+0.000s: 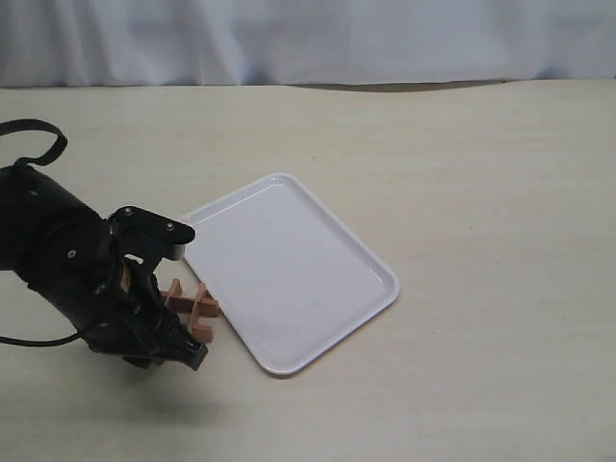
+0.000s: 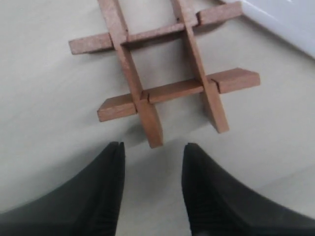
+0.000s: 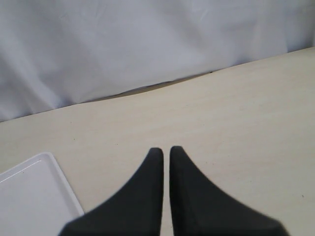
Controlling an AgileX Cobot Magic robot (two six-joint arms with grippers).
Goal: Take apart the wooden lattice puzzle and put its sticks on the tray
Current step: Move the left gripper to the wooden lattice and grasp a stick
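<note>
Nothing is done yet: the wooden lattice puzzle (image 1: 192, 310) sits whole on the tabletop (image 1: 481, 192) at lower left, just beside the empty tray (image 1: 289, 260), with left fingers (image 2: 106, 196) parted and empty and right fingers (image 3: 147, 196) nearly closed on nothing.

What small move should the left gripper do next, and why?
Probably ease the left gripper forward so its open jaws straddle the nearest stick end. The wooden lattice puzzle lies fully assembled on the table beside the tray, no stick is on the tray, and that end points into the gap.
</note>
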